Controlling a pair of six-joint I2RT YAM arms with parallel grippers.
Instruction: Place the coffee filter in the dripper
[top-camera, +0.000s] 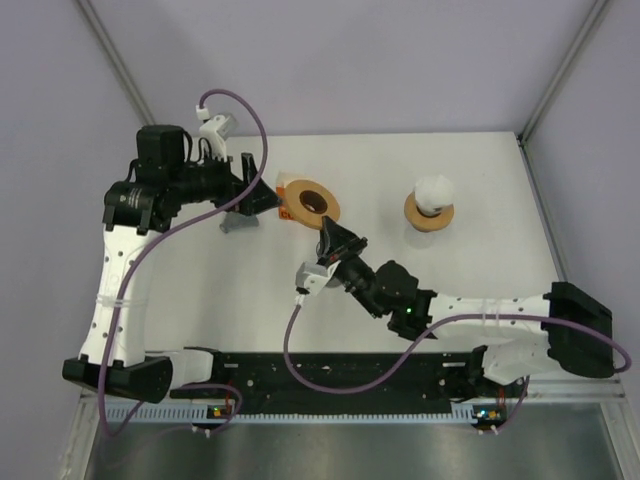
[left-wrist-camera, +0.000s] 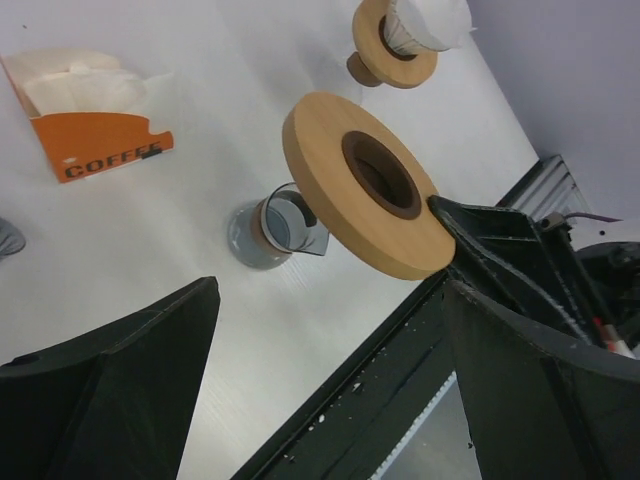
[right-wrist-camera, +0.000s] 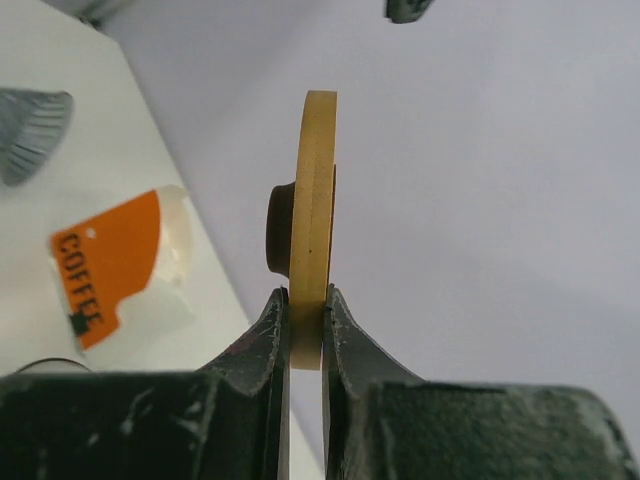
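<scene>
**Dripper ring gripped; filters not yet drawn.**
I find the right gripper (right-wrist-camera: 306, 300) pinching the wooden dripper ring (right-wrist-camera: 318, 180) by its rim, presumably to present its hole. The left gripper (left-wrist-camera: 330, 295) stands wide and empty. The coffee filters (left-wrist-camera: 80, 85) sit in their orange COFFEE box (left-wrist-camera: 100, 140) on the table (left-wrist-camera: 230, 100).

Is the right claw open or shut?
Shut. The right gripper pinches the wooden ring by its rim, one finger against each face.

I have my right hand (top-camera: 333, 238) pinched tight on the near edge of the dripper (top-camera: 313, 203), with that arm stretched diagonally toward it. My left hand (top-camera: 258, 196) sits just left of the dripper, fingers spread wide, its forearm bent in toward it.
</scene>
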